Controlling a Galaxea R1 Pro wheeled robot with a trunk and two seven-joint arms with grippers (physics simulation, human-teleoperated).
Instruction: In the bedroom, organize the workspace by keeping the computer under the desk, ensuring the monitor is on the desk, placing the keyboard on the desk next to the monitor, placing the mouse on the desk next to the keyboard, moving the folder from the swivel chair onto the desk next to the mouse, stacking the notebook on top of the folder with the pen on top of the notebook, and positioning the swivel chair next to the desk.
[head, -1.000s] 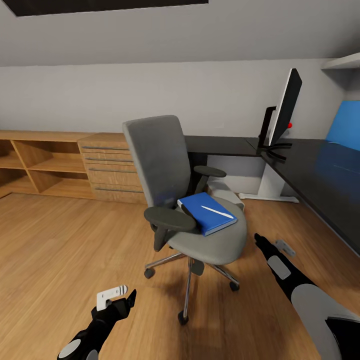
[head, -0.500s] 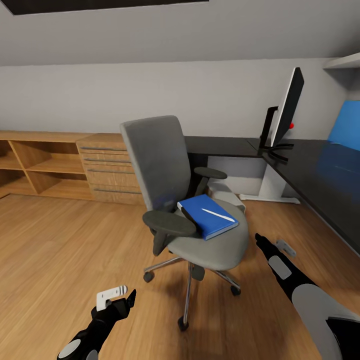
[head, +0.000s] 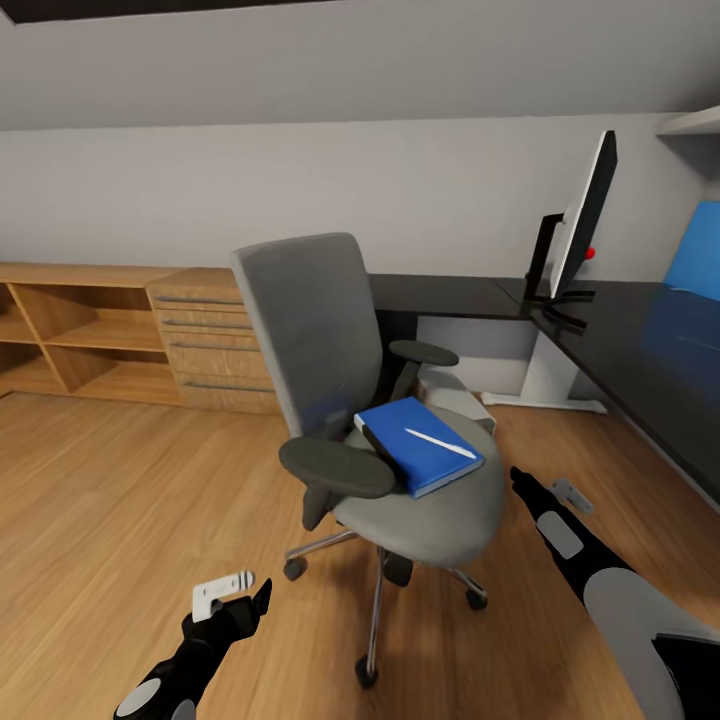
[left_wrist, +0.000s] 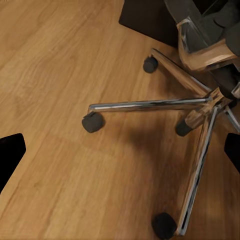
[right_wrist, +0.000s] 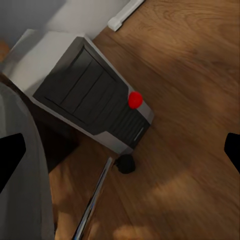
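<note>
The grey swivel chair (head: 310, 330) stands on the oak floor, left of the black desk (head: 640, 340). On its seat lies the blue folder (head: 415, 458) with the white pen (head: 440, 444) across it. The monitor (head: 588, 220) stands edge-on on the desk. The light grey computer (right_wrist: 95, 107) sits on the floor behind the chair (right_wrist: 20, 200), red light on its front. My left gripper (head: 245, 592) hangs open in front of the chrome chair base (left_wrist: 200, 107). My right gripper (head: 545, 487) is open just right of the seat. The keyboard, mouse and notebook are out of view.
Low oak shelves (head: 70, 330) and oak drawers (head: 210, 345) line the back wall to the left. A blue wall panel (head: 697, 250) hangs above the desk at the right. White desk legs (head: 550, 375) stand behind the chair. Open floor (head: 120, 500) lies to my left.
The whole picture has shifted, so the camera has moved a little nearer to the chair. Both arms keep the same place in the view and both grippers stay open.
</note>
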